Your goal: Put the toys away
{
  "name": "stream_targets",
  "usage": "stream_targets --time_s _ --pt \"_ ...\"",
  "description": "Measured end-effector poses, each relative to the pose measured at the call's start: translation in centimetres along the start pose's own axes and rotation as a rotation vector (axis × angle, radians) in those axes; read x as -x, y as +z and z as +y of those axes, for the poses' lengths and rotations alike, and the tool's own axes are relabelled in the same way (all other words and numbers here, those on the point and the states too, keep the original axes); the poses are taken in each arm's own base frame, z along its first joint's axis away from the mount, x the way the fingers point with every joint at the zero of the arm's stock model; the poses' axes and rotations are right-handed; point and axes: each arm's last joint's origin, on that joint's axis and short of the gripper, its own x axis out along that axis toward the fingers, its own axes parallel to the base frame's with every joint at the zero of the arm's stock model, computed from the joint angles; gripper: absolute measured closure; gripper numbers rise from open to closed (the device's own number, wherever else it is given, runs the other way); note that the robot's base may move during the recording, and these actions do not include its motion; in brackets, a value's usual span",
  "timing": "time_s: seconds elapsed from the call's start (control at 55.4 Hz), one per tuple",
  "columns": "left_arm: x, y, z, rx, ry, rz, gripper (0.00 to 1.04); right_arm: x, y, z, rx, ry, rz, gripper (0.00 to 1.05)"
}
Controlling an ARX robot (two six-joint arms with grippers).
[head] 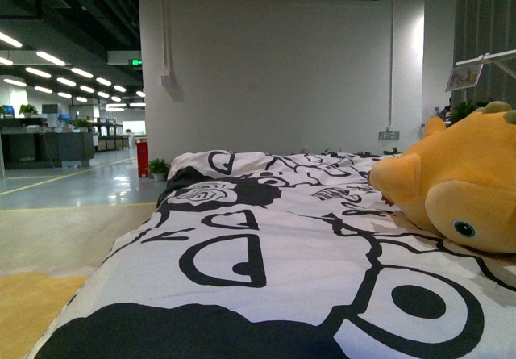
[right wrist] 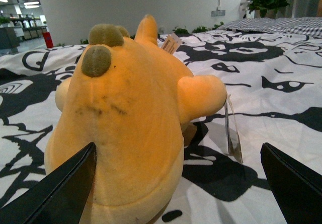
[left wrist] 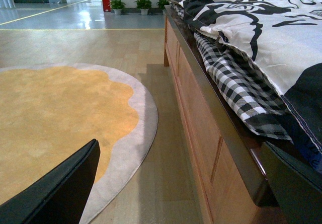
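Note:
The orange-yellow plush animal (head: 459, 185) lies on the black-and-white patterned bed cover (head: 266, 262) at the right, its teal-ringed eye facing me. In the right wrist view the plush (right wrist: 126, 118) fills the near middle, with two olive bumps on top and a hang tag (right wrist: 232, 133) beside it. My right gripper (right wrist: 178, 183) is open, its jaws wide apart, just in front of the plush; one black finger (right wrist: 65, 191) overlaps its lower side. My left gripper (left wrist: 183, 183) is open and empty, low beside the bed frame above the floor. Neither arm shows in the front view.
A wooden bed frame (left wrist: 211, 148) runs along the left gripper, with a checked sheet (left wrist: 236, 83) hanging over its edge. A round yellow rug (left wrist: 55, 118) lies on the wooden floor. A white wall (head: 274, 68) stands behind the bed, with small potted plants (left wrist: 131, 5) at its foot.

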Motion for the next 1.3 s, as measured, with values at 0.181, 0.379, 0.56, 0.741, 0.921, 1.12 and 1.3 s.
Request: stream_targets --time_s 0.181,0.379,0.56,0.741,0.921,1.12,1.3 --pt "0.0 0.0 0.0 0.0 0.0 0.0 0.06 -1.1 1.0 0.3 -0.013 0.0 -0.02 0.07" --pt "0.0 0.0 0.0 0.0 0.0 0.0 0.06 -1.3 1.4 -0.6 -0.029 0.003 -0.014 0.07" --pt "0.0 0.0 0.0 0.0 0.0 0.0 0.06 -0.7 2.4 -2.0 -0.047 0.008 -0.021 0.07" --pt "0.0 0.0 0.0 0.0 0.0 0.0 0.06 0.1 3.2 -2.2 -0.066 0.037 -0.018 0.07" --pt "0.0 0.0 0.0 0.0 0.0 0.0 0.06 0.4 3.3 -0.8 -0.077 0.077 -0.019 0.07" --pt "0.0 0.0 0.0 0.0 0.0 0.0 0.06 0.2 2.7 1.5 -0.079 0.11 -0.011 0.07" --pt "0.0 0.0 0.0 0.0 0.0 0.0 0.06 -0.6 2.1 3.5 -0.062 0.122 -0.015 0.07"
